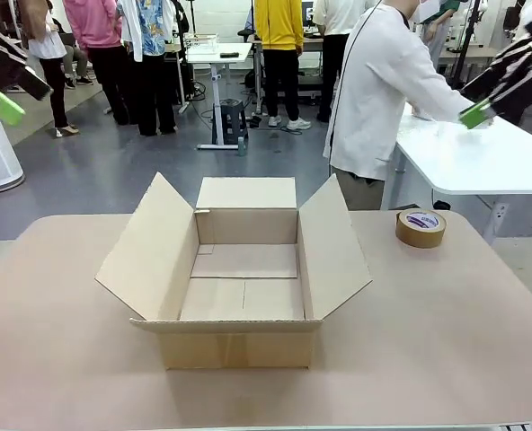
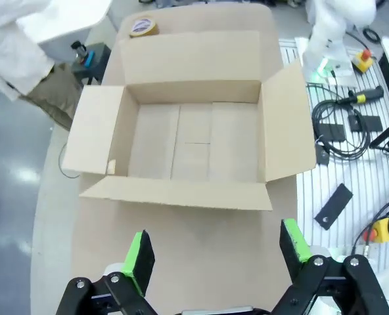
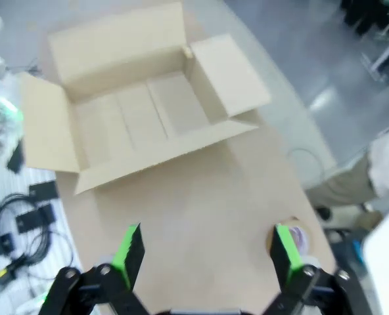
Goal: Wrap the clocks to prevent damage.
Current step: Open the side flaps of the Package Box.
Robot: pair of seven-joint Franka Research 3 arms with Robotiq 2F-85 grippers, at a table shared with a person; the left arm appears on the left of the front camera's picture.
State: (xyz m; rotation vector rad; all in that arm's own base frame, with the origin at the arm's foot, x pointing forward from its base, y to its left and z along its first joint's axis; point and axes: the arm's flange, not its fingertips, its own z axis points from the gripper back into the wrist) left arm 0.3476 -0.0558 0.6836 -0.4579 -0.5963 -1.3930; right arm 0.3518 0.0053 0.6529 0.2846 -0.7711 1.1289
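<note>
Our left gripper (image 2: 217,248) and right gripper (image 3: 205,241) hang wide open and empty out to either side of the open cardboard box (image 1: 243,269). A tape roll (image 1: 421,227) sits on the bench (image 1: 446,350) near the box's right flap.

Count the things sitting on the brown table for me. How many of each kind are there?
cardboard box: 1
tape roll: 1
Total: 2
</note>
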